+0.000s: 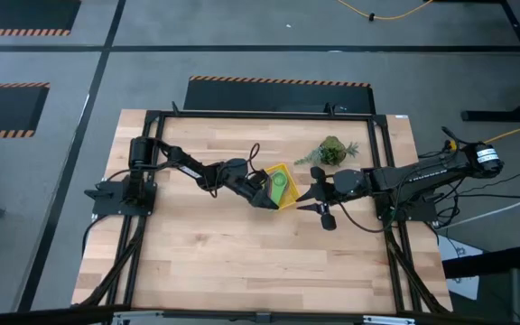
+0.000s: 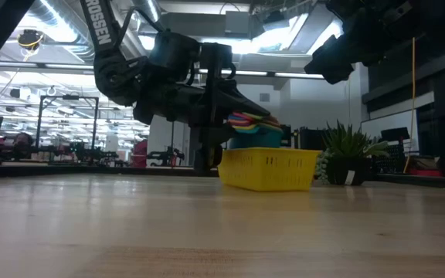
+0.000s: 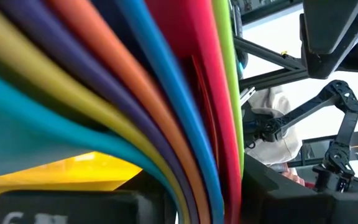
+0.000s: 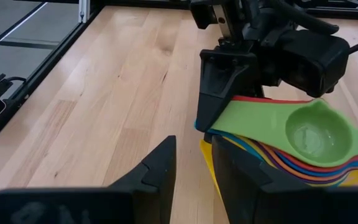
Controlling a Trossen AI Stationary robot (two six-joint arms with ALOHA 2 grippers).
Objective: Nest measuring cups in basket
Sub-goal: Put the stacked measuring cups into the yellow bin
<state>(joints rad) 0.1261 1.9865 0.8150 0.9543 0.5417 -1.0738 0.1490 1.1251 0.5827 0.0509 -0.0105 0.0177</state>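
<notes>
The measuring cups (image 4: 309,140) are nested in one stack, the green cup on top, with the coloured handles (image 3: 166,93) fanned out. The stack sits over the yellow basket (image 2: 269,168) at the table's middle, and its lowest bowl (image 2: 255,140) dips to the basket's rim. Whether it rests on the basket's floor I cannot tell. My left gripper (image 1: 264,192) reaches in from the table's left, shut on the handles. My right gripper (image 4: 194,180) hovers open just right of the basket, above the table, with nothing between its fingers. My left gripper has the stacked handles' free ends (image 4: 219,127) between its two fingers, one finger (image 4: 219,93) above the stack and the other hidden beneath it. The fingers come nearly level from the table's left, along the handles. The bowls hang out over the basket, roughly level.
A small potted plant (image 1: 332,152) stands behind the basket toward the far right. Bare wooden tabletop (image 1: 242,262) stretches along the near side and the left.
</notes>
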